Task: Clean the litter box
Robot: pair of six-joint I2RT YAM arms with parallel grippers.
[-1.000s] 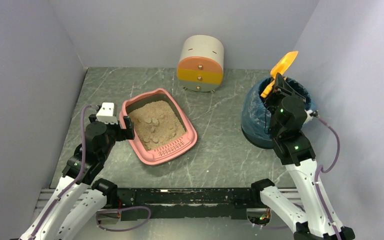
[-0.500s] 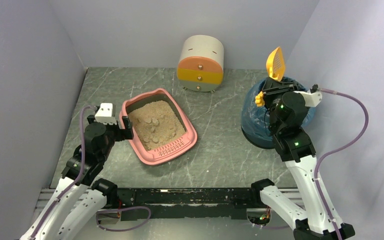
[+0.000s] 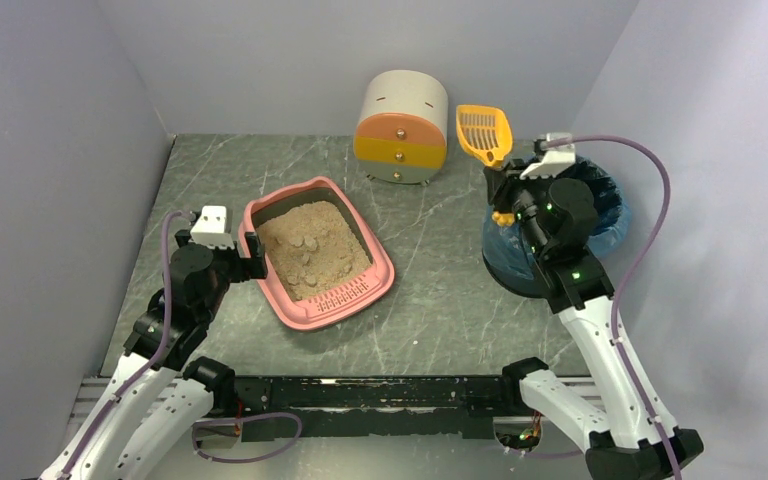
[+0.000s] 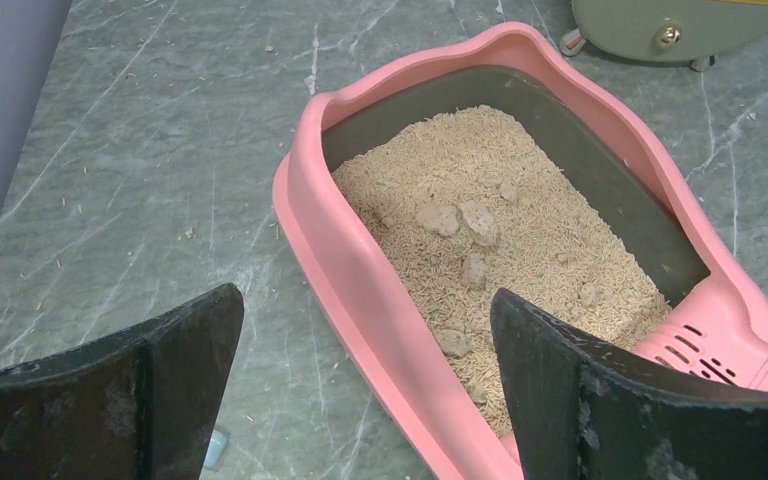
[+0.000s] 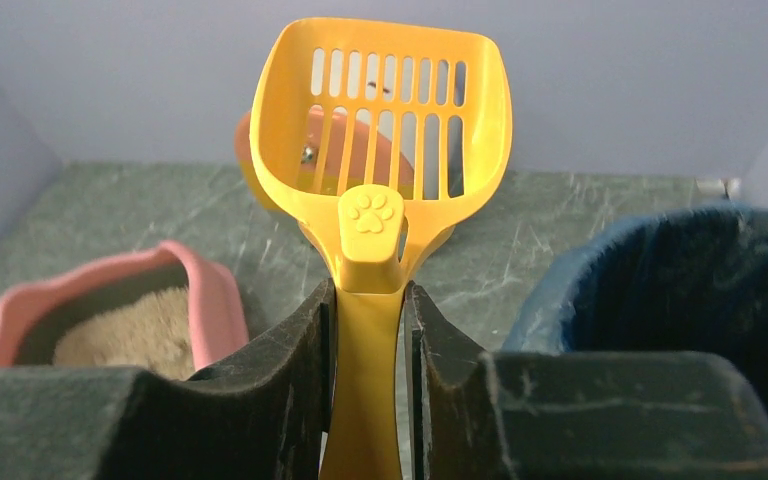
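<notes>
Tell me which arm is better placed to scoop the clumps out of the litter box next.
Right. The right tool is shut on the yellow scoop, empty and raised near the blue bin. The left tool is open and holds nothing, next to the litter box where clumps lie.

One litter box [image 3: 343,297], one scoop [image 3: 484,131], one bin [image 3: 505,245], one drawer unit [image 3: 401,125].

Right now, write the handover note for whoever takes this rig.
Left gripper: open, at the litter box's rim nearest the left arm.
Right gripper: shut on the yellow scoop, raised beside the blue-lined bin.
Done: scoop in hand, its basket empty.
Left: clumps lie in the litter; scoop them out and tip them into the bin.
</notes>
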